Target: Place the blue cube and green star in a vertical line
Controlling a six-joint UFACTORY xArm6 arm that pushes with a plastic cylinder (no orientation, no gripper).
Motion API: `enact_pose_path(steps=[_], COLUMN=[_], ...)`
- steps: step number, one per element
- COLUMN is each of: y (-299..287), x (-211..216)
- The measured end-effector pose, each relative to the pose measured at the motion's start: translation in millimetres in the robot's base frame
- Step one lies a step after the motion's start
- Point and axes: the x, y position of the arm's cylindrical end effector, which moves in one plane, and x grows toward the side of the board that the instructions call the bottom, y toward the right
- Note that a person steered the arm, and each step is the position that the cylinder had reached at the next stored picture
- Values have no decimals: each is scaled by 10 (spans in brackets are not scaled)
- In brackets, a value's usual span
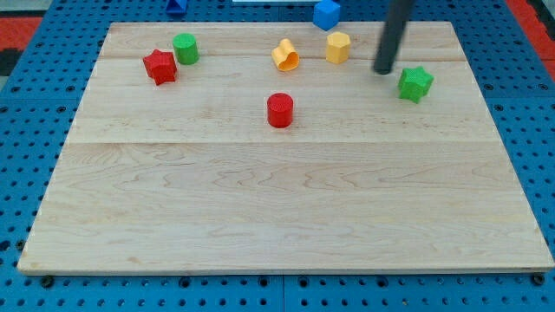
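The blue cube (326, 14) sits at the view's top edge, on the board's far rim. The green star (415, 83) lies on the wooden board (277, 208) at the upper right. My tip (382, 70) is on the board just left of the green star, a small gap apart from it. The tip is below and to the right of the blue cube. The rod rises from the tip towards the view's top.
A yellow hexagonal block (337, 47) and an orange-yellow block (285, 55) lie left of the tip. A red cylinder (280, 110) stands near the middle. A red star (159, 66) and a green cylinder (186, 48) sit at upper left. Another blue piece (176, 5) shows at the top edge.
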Motion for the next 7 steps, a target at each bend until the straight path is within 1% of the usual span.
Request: enact_pose_path(steps=[1, 2, 3, 4, 5, 6, 7], y=[510, 762, 1238, 507, -648, -1038, -1875], x=[-26, -234, 314, 485, 562, 445, 485])
